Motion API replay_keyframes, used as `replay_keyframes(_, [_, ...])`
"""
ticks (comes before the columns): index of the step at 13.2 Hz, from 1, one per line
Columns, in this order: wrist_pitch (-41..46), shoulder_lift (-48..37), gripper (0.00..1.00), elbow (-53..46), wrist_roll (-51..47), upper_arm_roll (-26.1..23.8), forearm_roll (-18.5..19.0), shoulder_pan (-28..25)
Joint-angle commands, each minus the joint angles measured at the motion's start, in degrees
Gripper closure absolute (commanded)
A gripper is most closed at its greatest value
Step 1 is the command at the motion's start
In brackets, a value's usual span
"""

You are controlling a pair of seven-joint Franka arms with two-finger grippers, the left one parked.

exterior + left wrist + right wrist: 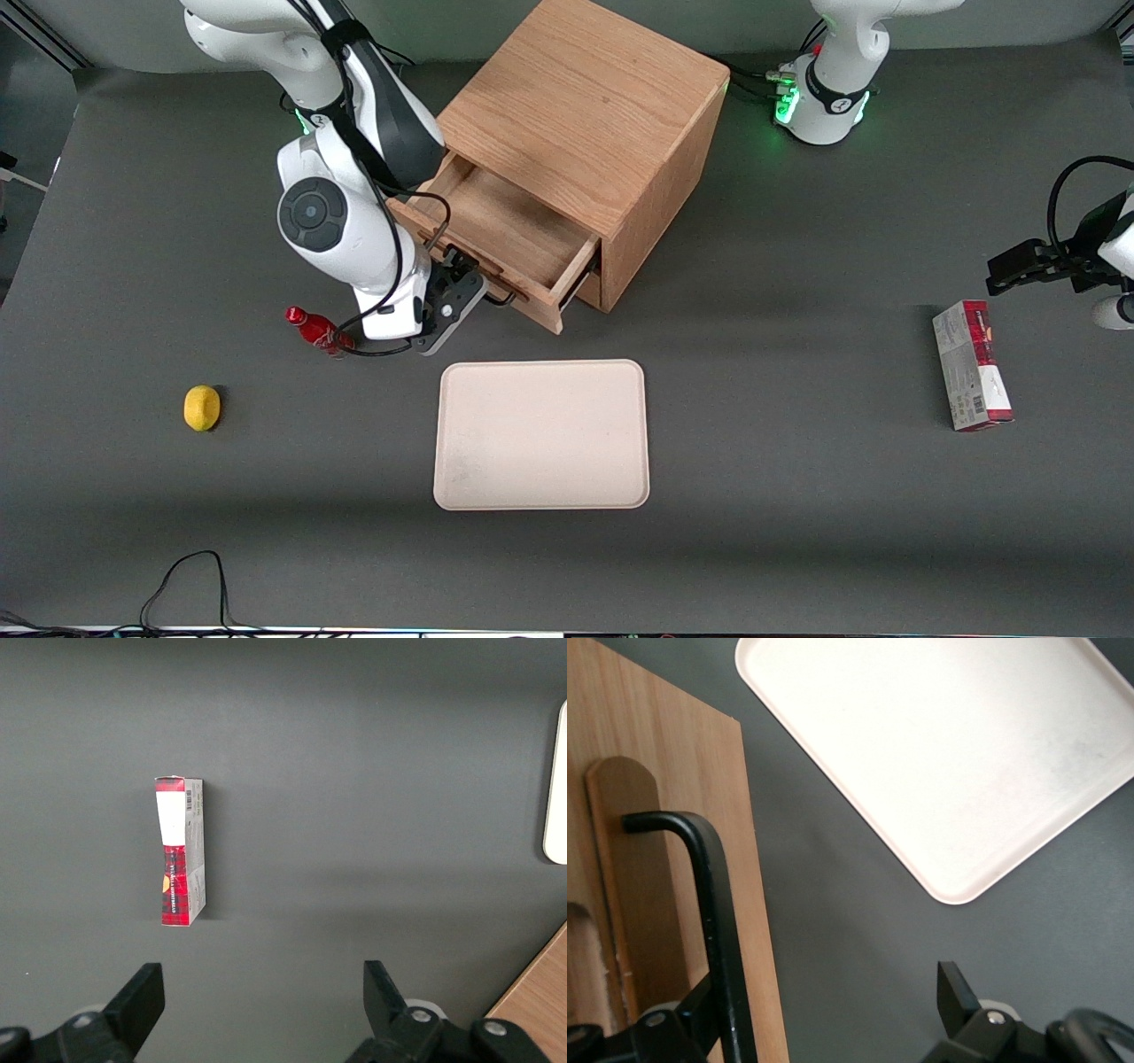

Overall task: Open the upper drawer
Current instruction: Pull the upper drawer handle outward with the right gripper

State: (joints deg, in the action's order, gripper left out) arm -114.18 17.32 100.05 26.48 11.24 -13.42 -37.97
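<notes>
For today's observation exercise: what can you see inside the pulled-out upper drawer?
The upper drawer shows only its bare wooden floor and side walls; nothing lies on the visible part. The stretch under the cabinet top is covered, and the arm hides one corner. The gripper, open, is at the handle.

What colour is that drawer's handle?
Black, on the upper drawer; its handle shows best in the right wrist view.

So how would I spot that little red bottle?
Start at the wooden cabinet with its pulled-out upper drawer. The arm's pincer sits at the drawer handle, fingers open; beside the arm lies the red bottle, the only red thing near the yellow lemon.
</notes>
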Motion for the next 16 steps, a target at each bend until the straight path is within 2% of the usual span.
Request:
replay_keyframes(1, [1.51, 2.1, 0.0, -2.76, 2.26, 0.27, -0.55, 1.57])
replay_keyframes(7, [1.51, 2.36, 0.0, -3.28, 2.87, 0.36, -0.47, 4.75])
replay_keyframes(9, [1.77, 3.06, 0.0, -4.34, 3.84, 0.27, 0.59, 5.62])
replay_keyframes(16, [3.7, 7.11, 0.0, -10.75, 5.95, 0.36, 1.82, 8.88])
